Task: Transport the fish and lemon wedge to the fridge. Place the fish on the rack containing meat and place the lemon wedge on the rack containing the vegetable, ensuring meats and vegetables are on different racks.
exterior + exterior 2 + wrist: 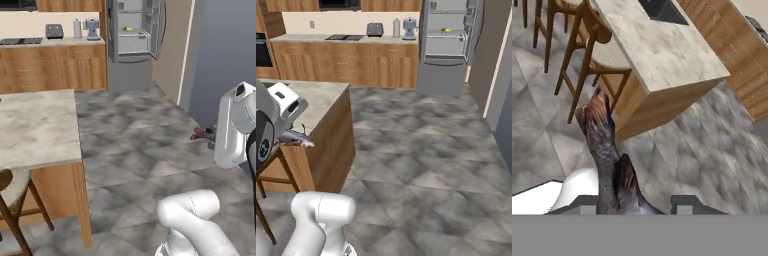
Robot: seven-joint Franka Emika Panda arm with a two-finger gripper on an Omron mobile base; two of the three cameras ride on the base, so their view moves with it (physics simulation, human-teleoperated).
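A: While the base sits mid-floor, gripper (pixel 632 205) is part-closed on the fish (pixel 604 150), tail sticking out toward 12 in hand view.
B: Fridge (pixel 448 45)?
A: Doors open, far off at 1 o'clock in right base view. Yellow bit on a shelf, too small to ID.
B: Risk?
A: Looks held near one end only, so prob swings or slips w/ fast driving; tail could clip the island (pixel 331 115) on a turn.

At my ten o'clock I saw a marble-topped island (pixel 35 127) with wooden stools (pixel 587 45) beside it; a toaster (pixel 374 29) sat on the far counter (pixel 331 37).
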